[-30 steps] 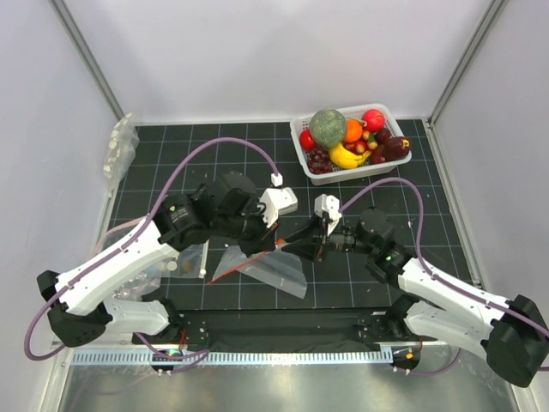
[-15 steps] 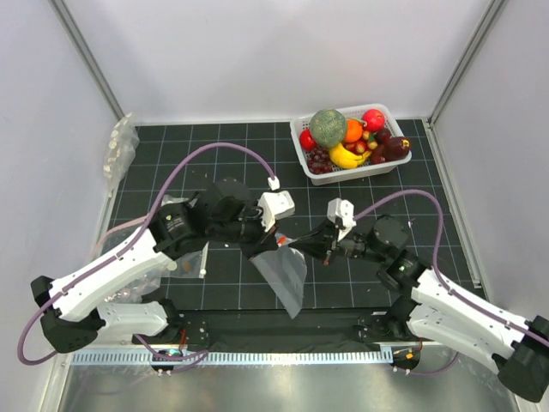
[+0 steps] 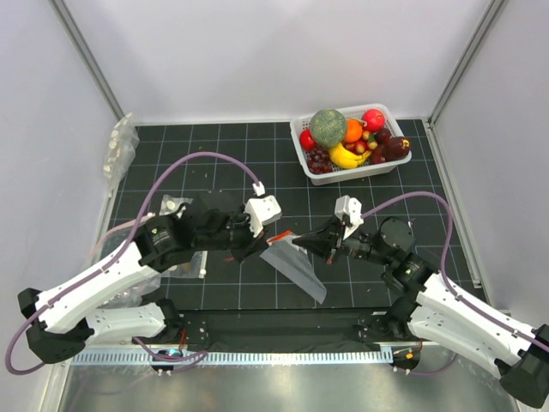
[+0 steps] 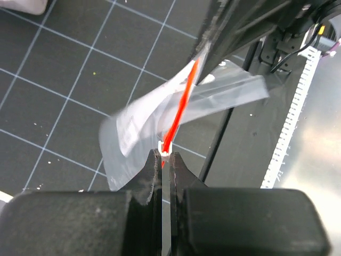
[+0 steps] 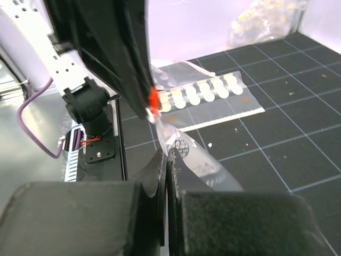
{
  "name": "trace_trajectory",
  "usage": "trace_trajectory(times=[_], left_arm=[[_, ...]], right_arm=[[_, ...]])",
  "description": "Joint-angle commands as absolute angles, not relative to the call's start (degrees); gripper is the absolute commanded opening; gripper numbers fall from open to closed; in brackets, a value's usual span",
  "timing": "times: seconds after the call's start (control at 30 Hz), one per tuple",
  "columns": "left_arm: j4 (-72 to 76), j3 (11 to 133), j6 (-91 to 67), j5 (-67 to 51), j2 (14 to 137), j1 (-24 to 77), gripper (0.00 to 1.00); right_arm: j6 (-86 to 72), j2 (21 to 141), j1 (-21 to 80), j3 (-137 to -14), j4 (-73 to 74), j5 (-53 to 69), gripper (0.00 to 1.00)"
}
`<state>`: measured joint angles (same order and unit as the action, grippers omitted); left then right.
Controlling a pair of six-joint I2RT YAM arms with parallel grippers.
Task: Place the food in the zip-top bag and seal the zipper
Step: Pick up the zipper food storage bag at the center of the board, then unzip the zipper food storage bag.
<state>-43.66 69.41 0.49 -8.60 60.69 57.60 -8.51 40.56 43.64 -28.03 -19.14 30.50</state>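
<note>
The left gripper (image 4: 165,156) is closed, its jaws pinching one end of the narrow red-orange zipper (image 4: 183,101) strip. At 3 o'clock of it in the top view, the right gripper (image 5: 164,152) is likewise closed, clamped on the mouth edge of the flat transparent plastic zip-top bag (image 3: 296,264). The bag stretches between the two, its body drooping toward 5 o'clock over the black gridded mat (image 3: 214,146); whether it touches the mat I cannot tell. The food (image 3: 373,119), assorted toy fruit and vegetables, lies in the white plastic basket (image 3: 364,170) at 1 o'clock, well apart from the bag. A clear bag of white discs (image 5: 208,96) lies flat at 9 o'clock of the left gripper.
</note>
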Motion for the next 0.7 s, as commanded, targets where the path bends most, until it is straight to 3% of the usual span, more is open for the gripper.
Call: trace_trajectory(times=[0.0, 0.43, 0.67], left_arm=[[-42.1, 68.4, 0.8, -6.8, 58.3, 57.2, 0.00], [-42.8, 68.4, 0.4, -6.9, 61.2, 56.7, 0.00], [-43.4, 68.6, 0.4, -6.9, 62.5, 56.5, 0.00]], right_arm=[[-9.6, 38.7, 43.3, -29.8, -21.0, 25.3, 0.01], [-7.9, 14.0, 43.3, -24.5, -11.4, -25.3, 0.01], [-8.1, 11.1, 43.3, -23.8, -9.6, -34.3, 0.01]])
